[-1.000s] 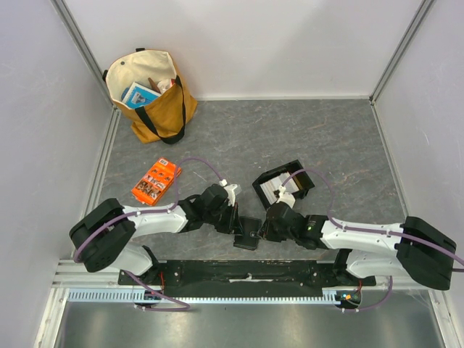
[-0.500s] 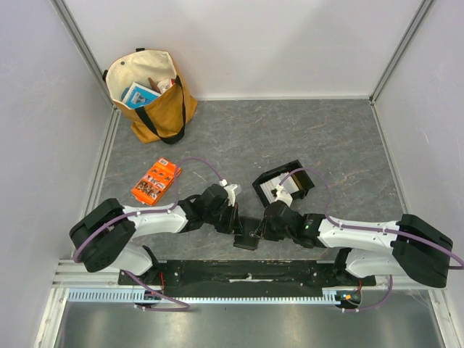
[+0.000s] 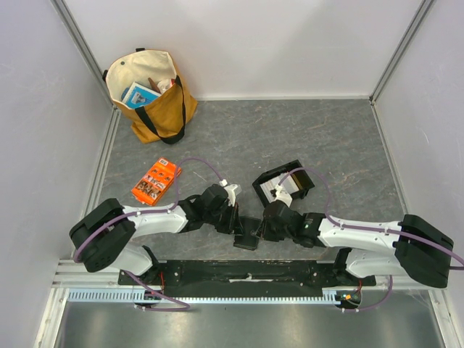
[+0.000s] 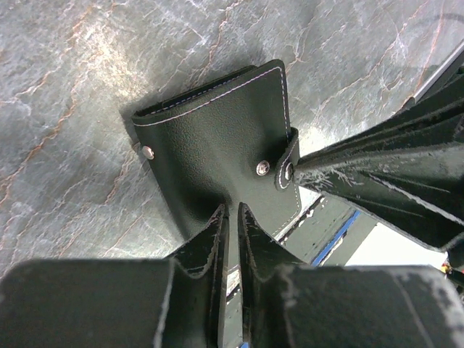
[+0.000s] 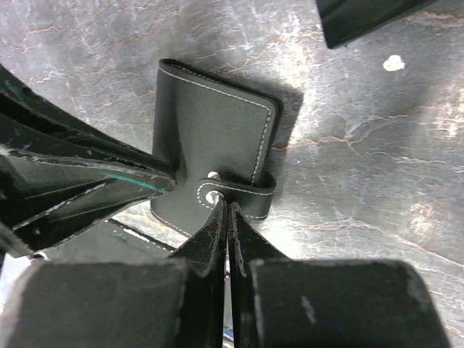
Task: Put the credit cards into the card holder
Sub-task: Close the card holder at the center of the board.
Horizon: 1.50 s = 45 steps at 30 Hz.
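The card holder is a black folded wallet lying between my two grippers near the table's front edge. It lies in the middle of the left wrist view and the right wrist view. My left gripper rests its tips on top of its cover, with only a thin slit between the fingers. My right gripper is shut, its tips against the end of the snap tab; whether the tab is pinched does not show. The credit cards lie whitish in the black tray behind the right gripper.
An orange printed packet lies left of centre. A tan tote bag with items inside stands at the back left corner. The arms' black base rail runs just below the card holder. The tray's corner shows at the right wrist view's top.
The right gripper has edged slightly left, closer against the card holder's tab. The left arm and the card holder stay about where they were.
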Motion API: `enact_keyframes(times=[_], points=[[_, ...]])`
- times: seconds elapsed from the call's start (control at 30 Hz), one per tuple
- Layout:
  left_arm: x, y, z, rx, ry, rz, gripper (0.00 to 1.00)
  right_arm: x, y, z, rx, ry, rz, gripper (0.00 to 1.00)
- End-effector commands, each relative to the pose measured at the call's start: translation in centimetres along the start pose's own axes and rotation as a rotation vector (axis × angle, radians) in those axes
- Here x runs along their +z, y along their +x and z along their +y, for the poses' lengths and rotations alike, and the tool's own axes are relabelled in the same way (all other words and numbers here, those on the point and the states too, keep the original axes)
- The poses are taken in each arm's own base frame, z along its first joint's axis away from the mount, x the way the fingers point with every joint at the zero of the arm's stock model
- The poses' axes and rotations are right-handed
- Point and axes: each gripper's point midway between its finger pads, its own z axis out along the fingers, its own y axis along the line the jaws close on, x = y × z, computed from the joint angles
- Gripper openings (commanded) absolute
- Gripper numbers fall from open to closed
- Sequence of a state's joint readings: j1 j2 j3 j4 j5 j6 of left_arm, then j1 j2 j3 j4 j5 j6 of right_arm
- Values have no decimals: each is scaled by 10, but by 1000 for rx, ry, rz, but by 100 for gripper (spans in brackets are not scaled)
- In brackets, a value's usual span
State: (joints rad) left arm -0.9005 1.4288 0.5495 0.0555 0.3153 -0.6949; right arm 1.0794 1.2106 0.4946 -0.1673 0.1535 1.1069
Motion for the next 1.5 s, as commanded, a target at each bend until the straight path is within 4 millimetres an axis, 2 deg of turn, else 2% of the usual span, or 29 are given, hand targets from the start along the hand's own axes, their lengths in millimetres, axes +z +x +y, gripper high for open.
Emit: enact_keyframes(times=[0.0,0.3,0.43,0.53,0.77,1.03,1.2,1.47], points=[[0,-3,-3,50,3,-5,16,-7,-10,27,8,-49,-17,5],[0,0,-3,59,6,6,16,4,-11,23,-1,3,-20,4],[-2,-1,-5,74,14,7,16,-6,-21,31,-20,-36,-63,4],[-3,-4,-7,96,18,2,18,-13,-26,31,-10,-48,-89,5],[0,-6,-7,117,6,14,18,-12,-15,15,4,-9,-50,3],[-1,-4,-1,129,-24,28,18,-19,-19,-1,26,38,-91,2],[-1,-4,-2,145,-24,36,18,-15,-10,-12,29,73,-62,2],[0,-3,-3,150,-29,45,18,-8,-14,2,18,44,-64,1]])
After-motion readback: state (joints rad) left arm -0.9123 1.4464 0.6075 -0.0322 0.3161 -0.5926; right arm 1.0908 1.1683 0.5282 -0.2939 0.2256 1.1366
